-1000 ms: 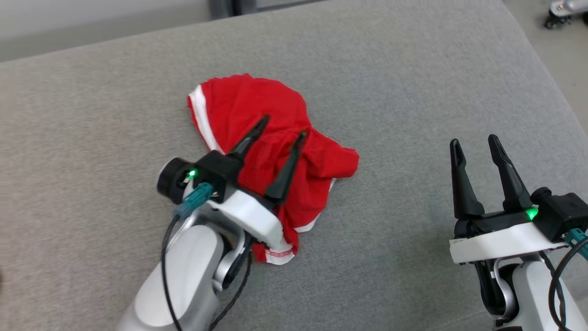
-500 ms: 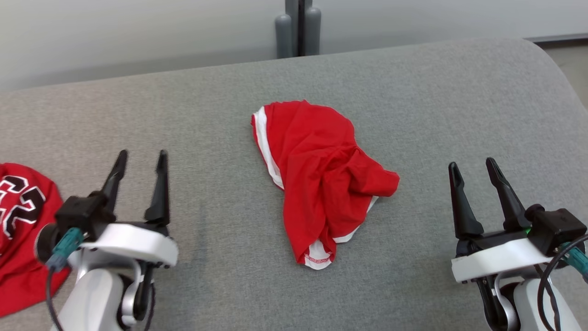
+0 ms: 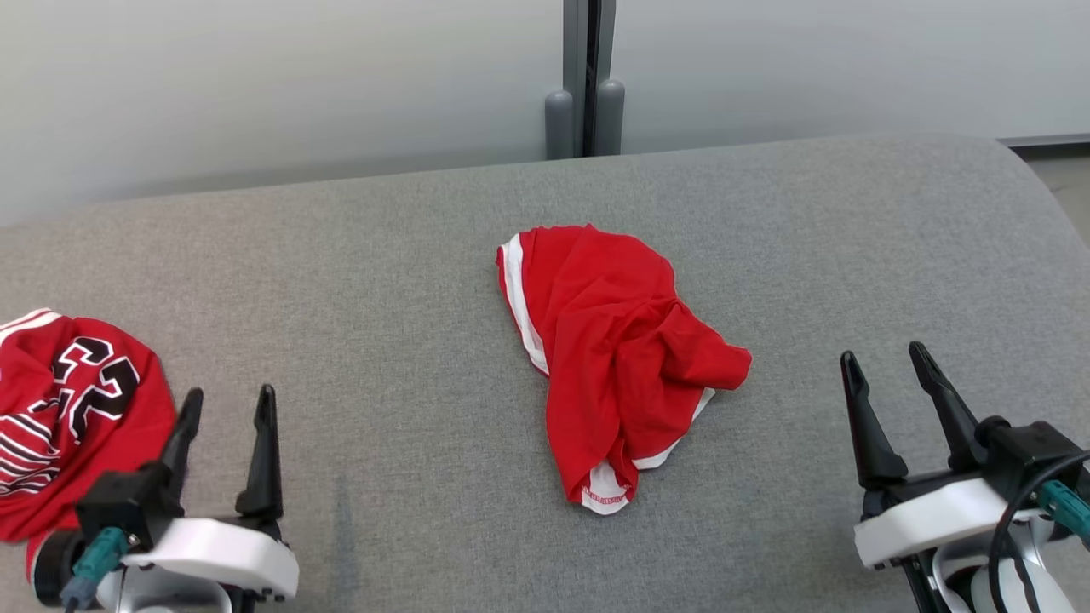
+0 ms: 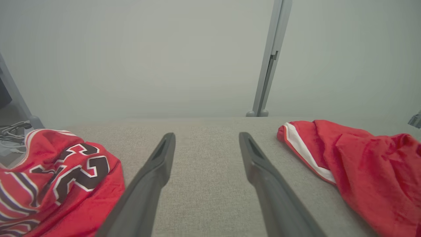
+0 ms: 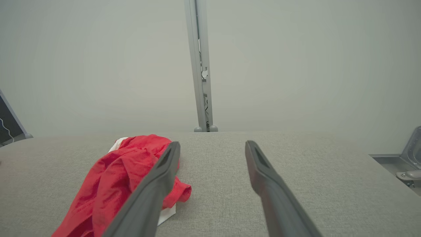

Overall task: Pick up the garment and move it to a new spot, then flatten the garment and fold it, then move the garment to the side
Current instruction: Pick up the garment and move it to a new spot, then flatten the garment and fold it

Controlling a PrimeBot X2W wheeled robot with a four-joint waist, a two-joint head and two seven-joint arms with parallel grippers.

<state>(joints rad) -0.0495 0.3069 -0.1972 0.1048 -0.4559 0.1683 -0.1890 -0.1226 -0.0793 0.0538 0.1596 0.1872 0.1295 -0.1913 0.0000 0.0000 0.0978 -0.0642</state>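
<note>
Since a second ago my left hand [image 3: 230, 393] has come off the garment [image 3: 617, 358] and back to the lower left of the head view. The head camera has swung too, so I log no move of the cloth itself. Both hands are empty: the left has its fingers spread wide over bare surface [image 3: 383, 281], and the right hand [image 3: 883, 353] is spread likewise, well apart from the cloth. The garment lies crumpled mid-surface between the two hands. It is red, with a white band [image 3: 518, 298] down its left edge, a white-trimmed hem [image 3: 606, 495] nearest me and a bunched fold [image 3: 702, 362] heaped toward the right. A second red jersey [image 3: 68, 409] with black numerals sits just beside the left hand, and I mean to keep clear of it. My reading is that the relocation is done and flattening is the step in hand. The plan is to bring the left hand to the white band and the right to the bunched fold, pinching a single layer at each. Then I would draw the hands apart low over the surface and slowly, so the cloth spreads rather than lifts. The main risk is catching two layers and dragging the whole heap, so check the wrist views before closing
</note>
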